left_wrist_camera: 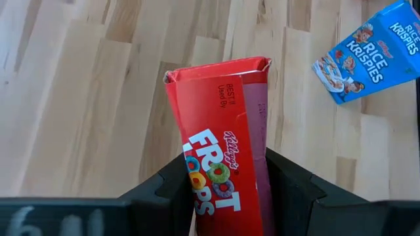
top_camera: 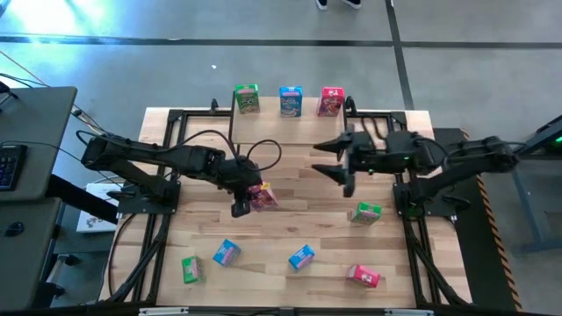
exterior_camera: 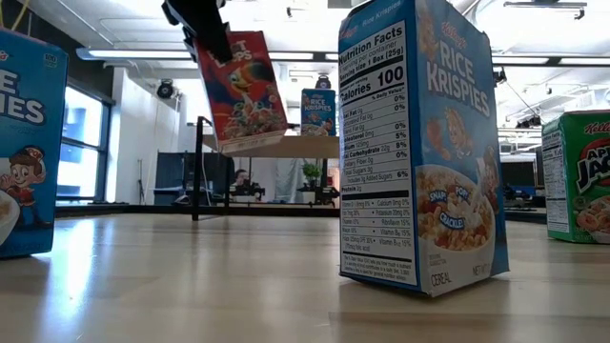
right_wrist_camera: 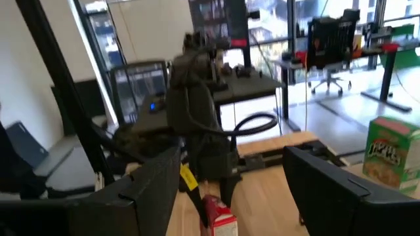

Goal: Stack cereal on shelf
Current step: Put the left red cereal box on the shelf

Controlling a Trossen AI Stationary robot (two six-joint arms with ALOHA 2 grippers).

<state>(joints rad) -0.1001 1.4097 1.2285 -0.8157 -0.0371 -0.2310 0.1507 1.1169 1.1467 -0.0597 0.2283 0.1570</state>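
Careful: your left gripper [top_camera: 243, 198] is clamped on the red box [top_camera: 263, 195], held tilted; it could slip or topple shelf [top_camera: 263, 130] boxes; right gripper [top_camera: 338, 158] hovers apart.

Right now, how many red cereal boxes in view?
3. One red box stands on the shelf at its right end, one red box is held in the left claw above mid-table, and one red box lies on the table near the front right.
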